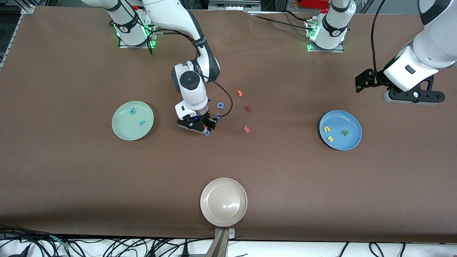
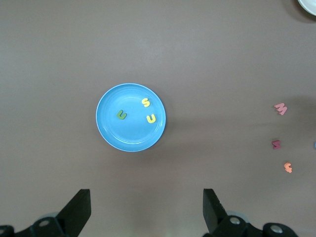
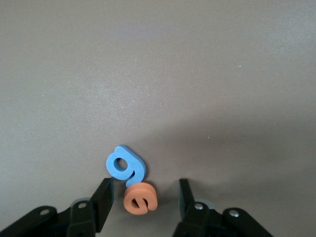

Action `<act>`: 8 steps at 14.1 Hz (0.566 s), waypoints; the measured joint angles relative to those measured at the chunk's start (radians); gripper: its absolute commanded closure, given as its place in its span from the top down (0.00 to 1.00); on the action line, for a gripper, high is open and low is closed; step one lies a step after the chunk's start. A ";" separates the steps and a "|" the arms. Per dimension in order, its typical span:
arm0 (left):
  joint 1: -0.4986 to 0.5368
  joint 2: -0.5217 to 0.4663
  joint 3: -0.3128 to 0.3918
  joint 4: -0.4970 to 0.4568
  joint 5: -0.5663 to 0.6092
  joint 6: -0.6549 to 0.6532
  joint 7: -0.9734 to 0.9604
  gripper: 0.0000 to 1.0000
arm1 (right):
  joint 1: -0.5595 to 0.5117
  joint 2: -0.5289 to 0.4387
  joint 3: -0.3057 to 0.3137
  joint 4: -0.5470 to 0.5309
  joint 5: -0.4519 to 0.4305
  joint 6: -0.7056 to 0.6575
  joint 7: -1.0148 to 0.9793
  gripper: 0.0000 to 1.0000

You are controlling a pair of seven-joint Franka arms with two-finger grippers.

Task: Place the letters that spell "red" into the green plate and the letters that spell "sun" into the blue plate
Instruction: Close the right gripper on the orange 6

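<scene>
My right gripper (image 3: 143, 202) down on table, fingers spread around orange e (image 3: 140, 199), blue letter (image 3: 125, 165) touching it. My left gripper (image 2: 145, 210) waits wide open above blue plate (image 2: 111, 131).

- Three plates on the table: one green plate (image 1: 123, 132), one blue plate (image 1: 351, 142), and one beige plate (image 1: 209, 210) by the edge nearest the front camera.
- Two teal letters (image 1: 132, 111) in the green plate.
- Three letters in the blue plate: two yellow letters (image 1: 326, 129) and one green letter (image 1: 345, 132).
- Seven loose letters countable mid-table:
  - three blue: blue D (image 1: 220, 105), blue g shape (image 3: 125, 165) and another blue letter partly behind the cable
  - two orange: orange hooked letter (image 1: 240, 93) and orange e (image 3: 140, 199)
  - two red letters (image 1: 246, 129)
- Two grippers: left gripper (image 2: 145, 193) and right gripper (image 3: 144, 186).
</scene>
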 measured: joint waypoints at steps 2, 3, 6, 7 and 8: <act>0.000 0.000 0.000 0.000 0.000 0.000 0.000 1.00 | 0.000 0.000 0.000 0.000 0.000 0.000 0.000 0.50; 0.000 0.000 0.000 0.000 0.000 -0.001 0.000 1.00 | 0.000 0.000 0.000 0.000 0.000 0.001 0.001 0.43; 0.000 0.000 0.000 0.000 0.000 -0.001 0.000 1.00 | 0.001 -0.002 -0.003 0.000 0.000 0.001 0.003 0.24; 0.000 0.000 0.000 0.000 0.000 -0.001 0.000 1.00 | 0.001 -0.002 -0.004 0.000 0.000 0.001 0.013 0.18; 0.000 0.000 0.000 0.000 0.000 -0.001 0.000 1.00 | 0.001 -0.002 -0.004 0.000 0.000 0.001 0.023 0.15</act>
